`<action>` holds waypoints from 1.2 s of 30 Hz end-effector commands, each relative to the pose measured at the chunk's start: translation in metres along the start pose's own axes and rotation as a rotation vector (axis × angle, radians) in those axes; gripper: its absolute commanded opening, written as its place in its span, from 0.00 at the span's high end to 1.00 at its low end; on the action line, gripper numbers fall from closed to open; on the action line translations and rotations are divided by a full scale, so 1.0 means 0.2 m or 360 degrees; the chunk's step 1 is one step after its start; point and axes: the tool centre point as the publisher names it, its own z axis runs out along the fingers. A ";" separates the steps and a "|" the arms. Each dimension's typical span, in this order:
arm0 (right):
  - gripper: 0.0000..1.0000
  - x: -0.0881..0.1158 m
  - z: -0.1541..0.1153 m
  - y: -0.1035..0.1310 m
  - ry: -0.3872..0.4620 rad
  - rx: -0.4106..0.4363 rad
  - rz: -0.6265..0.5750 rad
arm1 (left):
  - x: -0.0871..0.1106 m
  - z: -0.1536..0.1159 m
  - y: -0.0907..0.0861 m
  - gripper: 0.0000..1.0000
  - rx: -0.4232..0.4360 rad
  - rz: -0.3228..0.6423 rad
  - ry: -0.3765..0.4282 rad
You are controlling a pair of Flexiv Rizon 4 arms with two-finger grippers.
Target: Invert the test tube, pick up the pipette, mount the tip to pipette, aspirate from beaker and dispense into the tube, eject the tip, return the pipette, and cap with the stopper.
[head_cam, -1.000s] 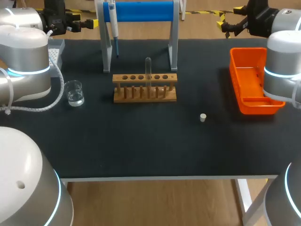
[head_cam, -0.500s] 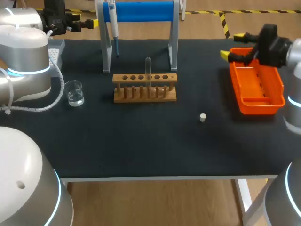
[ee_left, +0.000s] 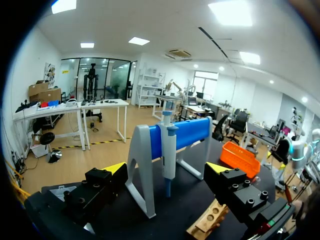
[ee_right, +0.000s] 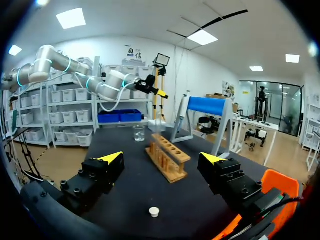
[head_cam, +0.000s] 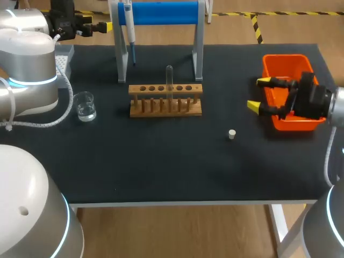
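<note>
- Head view shows the test tube (head_cam: 169,80) standing upright in a middle hole of the wooden rack (head_cam: 165,100), at upper centre of the frame.
- A small white stopper (head_cam: 231,134) lies alone on the black table (head_cam: 161,172), right of centre, below and right of the rack.
- At the right of the frame hangs the right gripper (head_cam: 258,94), its fingers spread wide, gripping nothing and touching nothing, with the yellow tips pointing toward the frame's left.
- The stopper sits near it, to its lower left, and the test tube is well apart to its upper left.
- An orange tray (head_cam: 285,64) lies just behind that gripper, by the right edge.
- From the right wrist view, the stopper lies on the table ahead of the gap between the spread fingers, with the rack farther ahead.
- A glass beaker (head_cam: 85,106) of clear liquid stands left of the rack.
- The pipette (head_cam: 129,29) hangs on the blue stand (head_cam: 161,12) at top centre.
- The left gripper (head_cam: 99,24) sits in the upper left corner, well apart from the tube.
- From the left wrist view its fingers are spread and empty, and the pipette hangs ahead of them, untouched.
</note>
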 end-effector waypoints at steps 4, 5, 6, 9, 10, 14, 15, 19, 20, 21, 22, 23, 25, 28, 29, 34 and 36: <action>0.00 0.11 0.06 -0.03 0.0029 -0.0025 -0.0013 | 0.00 0.00 0.00 0.00 0.0002 0.0001 -0.0001; 0.00 0.12 0.07 -0.03 0.0032 -0.0025 -0.0015 | 0.00 0.00 0.00 0.00 0.0002 0.0001 -0.0001; 0.00 0.13 0.08 -0.03 0.0034 -0.0022 -0.0020 | 0.00 0.00 0.00 0.00 0.0002 0.0001 -0.0001; 0.00 0.14 0.09 -0.03 0.0005 0.0006 -0.0025 | 0.00 0.00 0.00 0.00 0.0002 0.0001 -0.0001; 0.00 0.14 0.09 -0.03 -0.0024 0.0023 -0.0030 | 0.00 0.00 0.00 0.00 0.0002 0.0001 -0.0001; 0.00 0.13 0.09 -0.02 -0.0035 0.0033 -0.0014 | 0.00 0.00 0.00 0.00 0.0002 0.0001 -0.0001; 0.00 0.13 0.09 -0.02 -0.0035 0.0033 -0.0014 | 0.00 0.00 0.00 0.00 0.0002 0.0001 -0.0001; 0.00 0.13 0.09 -0.02 -0.0035 0.0033 -0.0014 | 0.00 0.00 0.00 0.00 0.0002 0.0001 -0.0001; 0.00 0.13 0.09 -0.02 -0.0035 0.0033 -0.0014 | 0.00 0.00 0.00 0.00 0.0002 0.0001 -0.0001; 0.00 0.13 0.09 -0.02 -0.0035 0.0033 -0.0014 | 0.00 0.00 0.00 0.00 0.0002 0.0001 -0.0001; 0.00 0.13 0.09 -0.02 -0.0035 0.0033 -0.0014 | 0.00 0.00 0.00 0.00 0.0002 0.0001 -0.0001; 0.00 0.13 0.09 -0.02 -0.0035 0.0033 -0.0014 | 0.00 0.00 0.00 0.00 0.0002 0.0001 -0.0001; 0.00 0.13 0.09 -0.02 -0.0035 0.0033 -0.0014 | 0.11 -0.03 0.03 0.00 0.0022 0.0048 0.0018; 0.00 0.13 0.09 -0.02 -0.0035 0.0033 -0.0014 | 0.30 -0.08 0.11 0.00 0.0033 0.0100 0.0029; 0.00 0.13 0.09 -0.02 -0.0035 0.0033 -0.0014 | 0.37 -0.09 0.14 0.00 0.0027 0.0119 0.0030; 0.00 0.13 0.09 -0.02 -0.0035 0.0033 -0.0014 | 0.64 -0.10 0.33 0.00 0.0000 0.0198 0.0057; 0.00 0.13 0.09 -0.02 -0.0035 0.0033 -0.0014 | 0.72 -0.11 0.39 0.00 0.0009 0.0222 0.0057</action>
